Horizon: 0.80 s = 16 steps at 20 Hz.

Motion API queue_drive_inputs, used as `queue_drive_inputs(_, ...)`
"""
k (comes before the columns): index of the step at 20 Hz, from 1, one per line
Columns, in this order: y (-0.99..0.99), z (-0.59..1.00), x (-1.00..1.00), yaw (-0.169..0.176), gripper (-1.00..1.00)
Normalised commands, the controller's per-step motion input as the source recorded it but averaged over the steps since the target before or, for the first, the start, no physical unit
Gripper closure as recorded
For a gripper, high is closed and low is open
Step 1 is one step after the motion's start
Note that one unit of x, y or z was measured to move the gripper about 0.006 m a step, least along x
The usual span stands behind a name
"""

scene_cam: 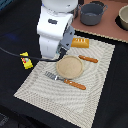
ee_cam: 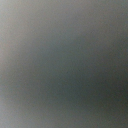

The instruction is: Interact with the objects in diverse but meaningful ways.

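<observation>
**Inspector:** State of the gripper?

**Assistant:** I cannot tell. In the exterior view the white arm (scene_cam: 54,30) hangs low over the far edge of the woven placemat (scene_cam: 95,70), and its body hides the fingers. The wrist view is a uniform grey blur, so it shows nothing of the jaws or of anything between them.

**Inspector:** Where are the task items?

**Assistant:** The orange-yellow bread loaf (scene_cam: 81,42) lies on the placemat's far edge, just beside the arm on the exterior view's right. The yellow wrapped packet (scene_cam: 26,60) sits off the mat on the dark table, toward the exterior view's left. The grey two-handled pot (scene_cam: 93,13) stands well apart on the pinkish board at the back. The round tan plate (scene_cam: 69,67) is mid-mat, with a fork (scene_cam: 65,80) on its near side and a knife (scene_cam: 88,59) on its far side. I see no carton and no red ball.

**Inspector:** Step in hand?

**Assistant:** By my judgement, the arm is carrying something above the table near the loaf. What is held is unconfirmed.

**Inspector:** Next move?

**Assistant:** It calls for carrying the held thing onward, then letting it go, clear of loaf and plate.
</observation>
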Motion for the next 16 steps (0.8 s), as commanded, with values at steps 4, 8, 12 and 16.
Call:
queue_drive_inputs(4,0.35,-0.19,-1.00,0.000,1.00)
queue_drive_inputs(8,0.36,-0.24,-1.00,0.000,1.00)
queue_drive_inputs(12,0.52,-0.28,-0.97,0.000,1.00)
queue_drive_inputs(16,0.57,-0.34,-0.94,0.000,1.00)
